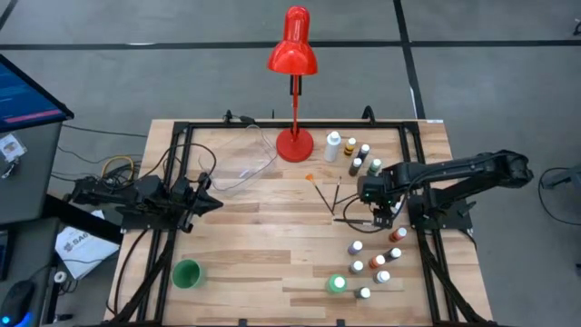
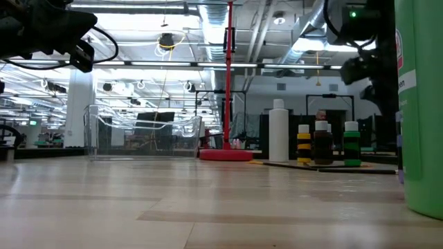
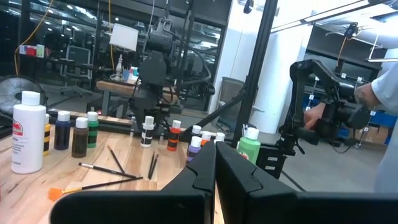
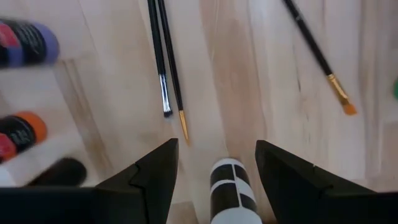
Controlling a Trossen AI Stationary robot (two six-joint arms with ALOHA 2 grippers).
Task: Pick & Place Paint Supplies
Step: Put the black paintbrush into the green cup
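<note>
Right gripper (image 4: 214, 163) hovering over a black-and-white paint bottle, centre-right of the wooden table (image 1: 254, 236).

In the right wrist view, the two dark fingers are standing apart on either side of the small white-capped, black-banded bottle (image 4: 229, 190), not touching it and holding nothing. Two thin dark-handled brushes (image 4: 166, 62) are lying side by side just beyond it; a third, orange-tipped brush (image 4: 317, 57) is lying at the upper right. In the high view, a cluster of tiny paint bottles (image 1: 377, 263) is standing at lower right, another bottle group (image 1: 354, 156) beside the tall red desk lamp (image 1: 292, 82). The left gripper (image 1: 204, 202) is waiting closed and empty at mid-left.
</note>
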